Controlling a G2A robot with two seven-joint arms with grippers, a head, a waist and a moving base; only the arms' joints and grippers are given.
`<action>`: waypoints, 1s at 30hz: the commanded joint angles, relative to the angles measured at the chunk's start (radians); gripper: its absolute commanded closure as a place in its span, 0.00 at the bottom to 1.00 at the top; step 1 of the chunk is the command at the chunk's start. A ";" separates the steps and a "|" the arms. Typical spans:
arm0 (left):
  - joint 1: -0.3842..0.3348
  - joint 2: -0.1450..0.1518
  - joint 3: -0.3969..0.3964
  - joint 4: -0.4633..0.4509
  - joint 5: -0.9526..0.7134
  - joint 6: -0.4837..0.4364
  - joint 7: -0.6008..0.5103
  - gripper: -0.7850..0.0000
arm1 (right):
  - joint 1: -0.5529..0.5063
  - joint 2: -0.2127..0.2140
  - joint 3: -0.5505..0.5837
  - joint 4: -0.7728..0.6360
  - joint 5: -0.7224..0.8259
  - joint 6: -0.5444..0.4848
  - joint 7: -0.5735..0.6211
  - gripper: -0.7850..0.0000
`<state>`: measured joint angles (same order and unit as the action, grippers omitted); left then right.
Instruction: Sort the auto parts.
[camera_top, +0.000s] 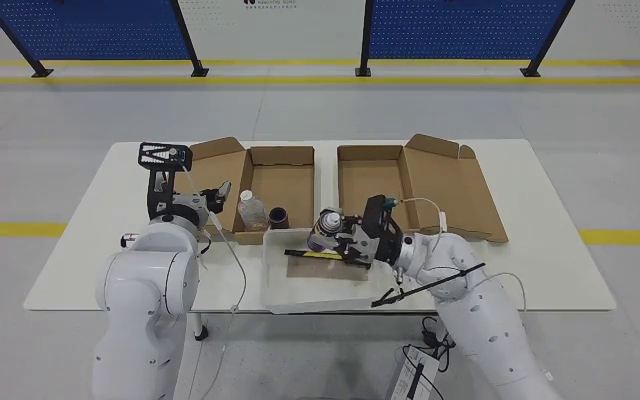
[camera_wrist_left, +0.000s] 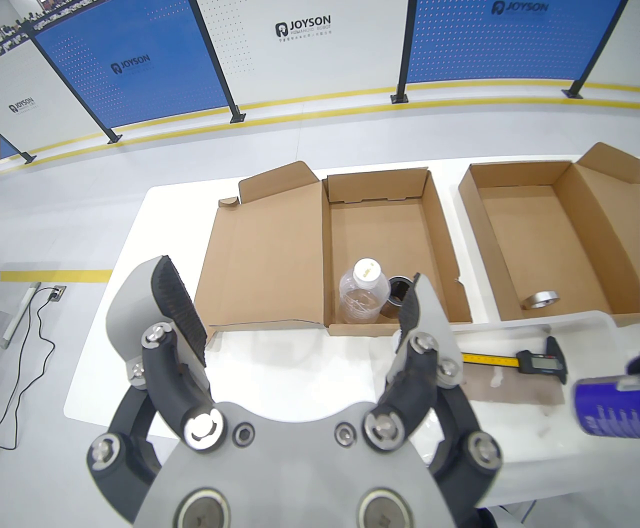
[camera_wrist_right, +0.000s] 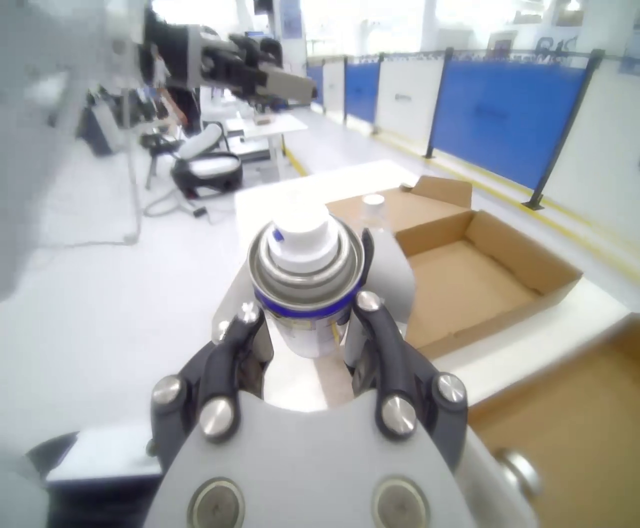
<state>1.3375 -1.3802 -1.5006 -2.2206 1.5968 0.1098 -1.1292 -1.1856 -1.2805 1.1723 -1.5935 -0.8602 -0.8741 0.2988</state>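
My right end effector (camera_wrist_right: 305, 280) is clamped round the spray can (camera_wrist_right: 300, 325) over the white tray (camera_top: 300, 292), near the box (camera_top: 283, 152) holding the bottle (camera_top: 251, 210), probably to drop it there, while my left end effector (camera_wrist_left: 290, 270) hangs with fingers apart above the surface (camera_top: 560, 255), free for another part.

There are two brown cardboard boxes (camera_top: 285, 180) (camera_top: 370, 185), one white plastic tray (camera_top: 300, 285), one clear plastic bottle (camera_wrist_left: 362, 295), one dark sleeve (camera_wrist_left: 398, 295), one silver ring (camera_wrist_left: 540, 300), one blue-and-white spray can (camera_wrist_right: 305, 295), one yellow caliper (camera_wrist_left: 530, 361).
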 joint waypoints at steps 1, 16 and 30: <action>0.000 0.000 0.000 0.000 0.000 0.000 0.000 0.00 | -0.017 0.008 0.016 -0.042 0.025 -0.019 0.033 1.00; 0.000 0.000 0.000 0.000 0.000 0.000 0.000 0.00 | -0.010 0.026 -0.003 -0.073 0.124 -0.088 0.036 1.00; 0.000 0.000 0.000 0.000 0.000 0.000 0.000 0.00 | 0.010 0.032 -0.025 -0.058 0.093 -0.036 0.011 1.00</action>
<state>1.3375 -1.3801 -1.5006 -2.2206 1.5968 0.1098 -1.1292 -1.1772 -1.2486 1.1495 -1.6518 -0.7665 -0.9111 0.3112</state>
